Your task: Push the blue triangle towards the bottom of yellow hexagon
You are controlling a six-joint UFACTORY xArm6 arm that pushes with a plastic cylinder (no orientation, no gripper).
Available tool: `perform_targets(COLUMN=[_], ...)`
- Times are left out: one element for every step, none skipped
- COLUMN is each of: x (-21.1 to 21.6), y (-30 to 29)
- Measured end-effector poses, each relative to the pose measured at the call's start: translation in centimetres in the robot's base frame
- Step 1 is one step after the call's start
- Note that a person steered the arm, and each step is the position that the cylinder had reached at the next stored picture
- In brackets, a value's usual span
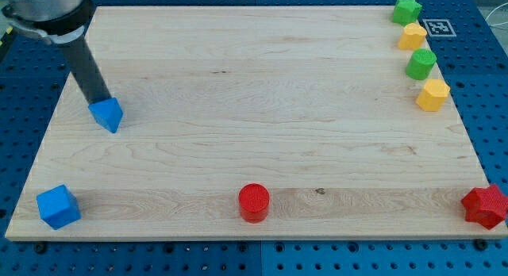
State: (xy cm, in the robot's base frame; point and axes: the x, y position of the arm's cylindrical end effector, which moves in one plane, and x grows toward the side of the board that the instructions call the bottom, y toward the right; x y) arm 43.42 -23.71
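The blue triangle (106,114) lies near the board's left edge, in the upper half. My tip (100,101) touches the triangle's upper left side, with the dark rod slanting up to the view's top left. The yellow hexagon (432,95) sits far across the board at the right edge, below a green block (421,63).
A green star (406,9) and a yellow block (412,36) stand at the top right. A blue cube (58,206) sits at the bottom left, a red cylinder (254,202) at bottom centre, a red star (486,206) at bottom right. The wooden board (254,125) lies on a blue pegboard.
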Motion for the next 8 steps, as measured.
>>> perform_targets(x=[1.4, 3.0, 5.7, 8.4, 8.2, 6.6, 5.8, 5.9], y=[-0.4, 0.7, 2.1, 2.5, 3.5, 3.5, 5.7, 10.9])
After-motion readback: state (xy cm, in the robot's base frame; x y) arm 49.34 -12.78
